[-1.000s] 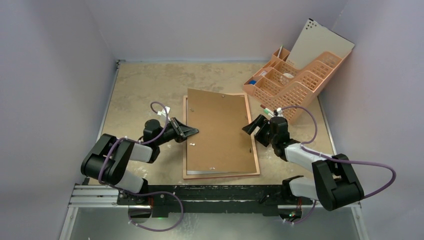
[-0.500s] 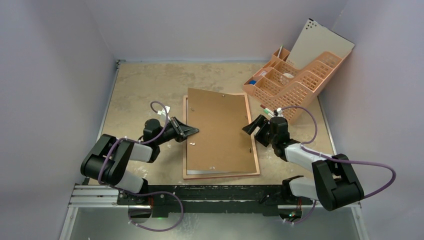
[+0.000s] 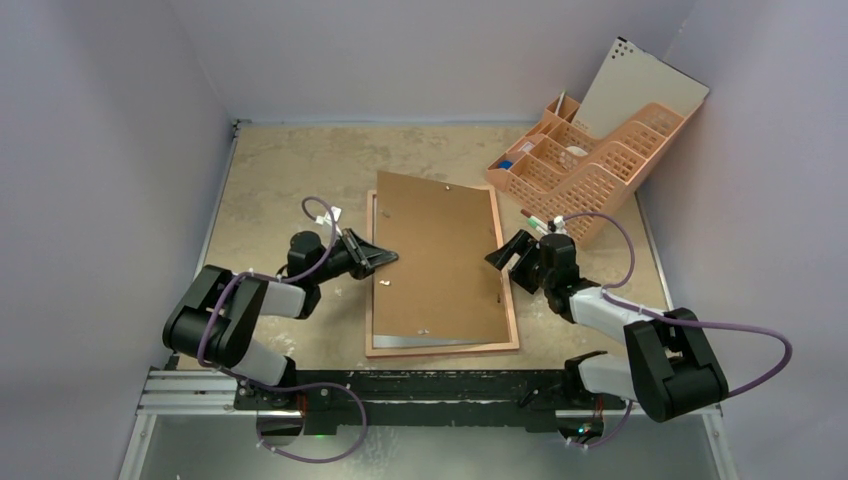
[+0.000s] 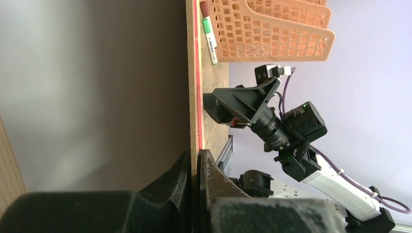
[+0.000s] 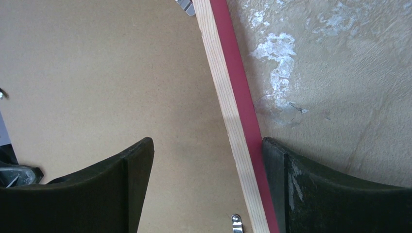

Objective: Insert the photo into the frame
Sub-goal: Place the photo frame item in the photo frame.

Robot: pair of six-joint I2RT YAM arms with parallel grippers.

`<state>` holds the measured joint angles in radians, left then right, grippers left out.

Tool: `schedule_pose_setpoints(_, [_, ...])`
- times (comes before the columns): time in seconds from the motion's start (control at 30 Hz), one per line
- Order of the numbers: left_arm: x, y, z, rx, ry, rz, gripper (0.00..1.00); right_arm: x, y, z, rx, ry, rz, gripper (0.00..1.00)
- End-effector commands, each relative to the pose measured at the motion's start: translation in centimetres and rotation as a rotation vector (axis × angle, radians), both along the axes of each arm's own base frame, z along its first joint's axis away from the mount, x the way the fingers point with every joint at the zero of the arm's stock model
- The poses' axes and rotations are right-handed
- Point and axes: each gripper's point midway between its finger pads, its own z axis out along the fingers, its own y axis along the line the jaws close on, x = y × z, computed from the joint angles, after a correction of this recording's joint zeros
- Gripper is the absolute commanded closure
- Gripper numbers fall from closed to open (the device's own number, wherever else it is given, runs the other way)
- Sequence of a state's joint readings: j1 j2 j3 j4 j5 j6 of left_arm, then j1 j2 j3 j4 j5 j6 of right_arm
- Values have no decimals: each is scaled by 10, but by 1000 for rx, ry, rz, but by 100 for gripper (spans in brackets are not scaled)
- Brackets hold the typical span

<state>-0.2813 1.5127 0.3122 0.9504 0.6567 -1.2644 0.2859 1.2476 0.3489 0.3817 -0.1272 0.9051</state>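
- Shown close only by the right wrist camera: right gripper (image 5: pixel 206 150) spread wide, gripping nothing, straddling the right rail of one frame (image 5: pixel 226 107); one backing board (image 5: pixel 97 73) under the left finger; two metal clips (image 5: pixel 235 222) beside the rail.
- Shown close by the left wrist camera: left gripper (image 4: pixel 197 162) pinched shut on the board's thin edge; one green-capped marker (image 4: pixel 209 34) and one peach organiser (image 4: pixel 272 29) far beyond the fingertips.
- Caught whole only from above: board skewed atop the frame, reverse up, between both pairs of fingertips; pale strip (image 3: pixel 430 344) under the board's near edge.
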Motion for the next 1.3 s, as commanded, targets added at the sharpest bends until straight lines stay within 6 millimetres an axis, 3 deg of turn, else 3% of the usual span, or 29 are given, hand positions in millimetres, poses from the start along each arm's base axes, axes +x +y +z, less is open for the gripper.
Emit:
schedule_pose_setpoints(0.0, [14,-5,30,-25,-141,-28,100,-12,1,-9,8,46,14,17])
schedule_pose_setpoints(0.13, [6,-13,14,-2,-96,-76,100,-13,3,-11,13,50,23,17])
schedule_pose_setpoints(0.33, [-2,-21,-2,56,-68,-107,84,-13,5,-13,19,58,31,18])
schedule_pose_setpoints(0.7, [24,-7,-12,352,-63,-104,54,-14,4,-14,15,58,31,18])
schedule_pose_setpoints(0.97, [14,5,-40,495,33,-146,45,-14,4,-15,10,57,34,18])
schedule_pose_setpoints(1.27, [12,10,-39,595,25,-201,42,-15,3,-18,6,65,34,18])
